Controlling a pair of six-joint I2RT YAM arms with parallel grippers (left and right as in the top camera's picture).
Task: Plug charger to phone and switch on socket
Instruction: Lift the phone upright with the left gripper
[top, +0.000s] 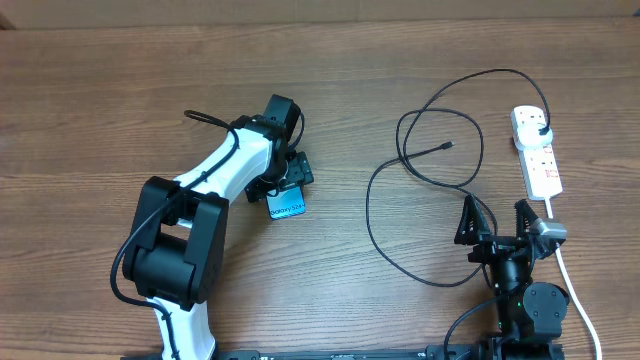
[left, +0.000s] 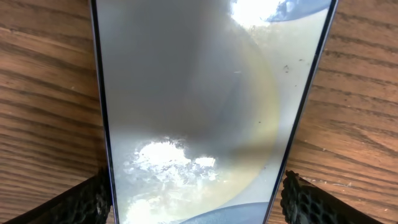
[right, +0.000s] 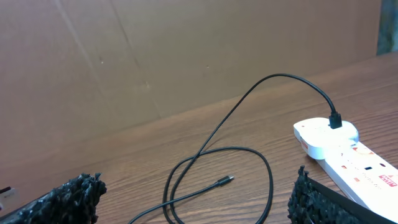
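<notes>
Phone (left: 193, 93) lies flat, screen up, on the wooden worktop (top: 120, 90) towards the left, directly under the left arm. The left fingers (left: 74, 205) straddle its width, one at each long dark edge. They are spread wide and sit right against the edges, though I cannot tell whether they already press. This placement suggests a grasp across the narrow dimension, which would let the phone be lifted or steadied with its end port left free.

The charger (right: 283, 76) lies well apart on the right, a thin black cable in loose, overlapping loops. Its small connector tip (right: 227, 180) rests free on the wood inside a loop, and its black plug (right: 336, 118) is already seated in the white adapter at the end of the socket (top: 540, 165). The right fingers (right: 62, 199) stand fully wide with nothing between them, just beside the loops and the strip, probably ready for the tip or a switch.

The screen is smooth glass, pale and glary with reflections. The finger pads look black and coarsely textured. The strip is glossy white plastic with red markings, and the worktop shows long brown grain.
</notes>
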